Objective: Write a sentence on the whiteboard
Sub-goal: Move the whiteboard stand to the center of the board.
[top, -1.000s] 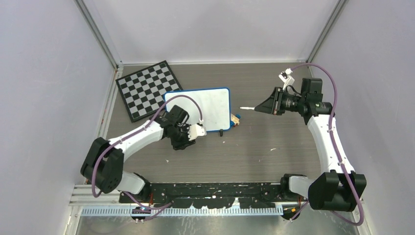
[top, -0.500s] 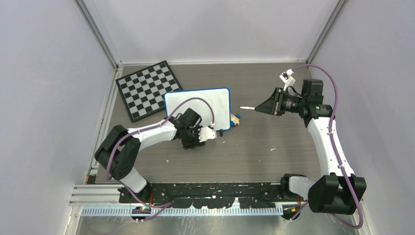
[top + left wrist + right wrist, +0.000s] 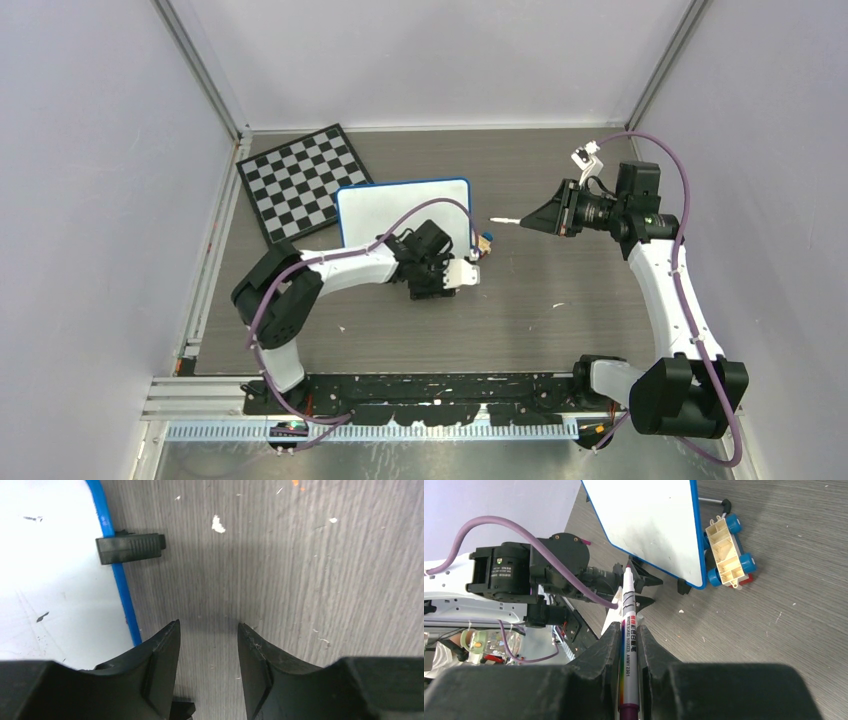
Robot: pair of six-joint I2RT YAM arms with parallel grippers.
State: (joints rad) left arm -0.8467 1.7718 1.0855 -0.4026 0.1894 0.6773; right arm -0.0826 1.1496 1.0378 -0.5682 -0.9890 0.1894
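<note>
Left gripper (image 3: 468,272) has slid rightward along near edge of whiteboard (image 3: 400,205) since a second ago. Now sits off its near-right corner, above bare table (image 3: 560,330). Fingers moderately apart, nothing between them. Blue frame and black foot (image 3: 130,548) just to their left in wrist view. Right gripper (image 3: 528,221) unmoved, well right of whiteboard, clamped on marker (image 3: 505,220), tip aimed at board, not touching. Whiteboard stands tilted back, far-left corner meeting chessboard (image 3: 297,180). Toy car (image 3: 484,240) just beside its right edge.
</note>
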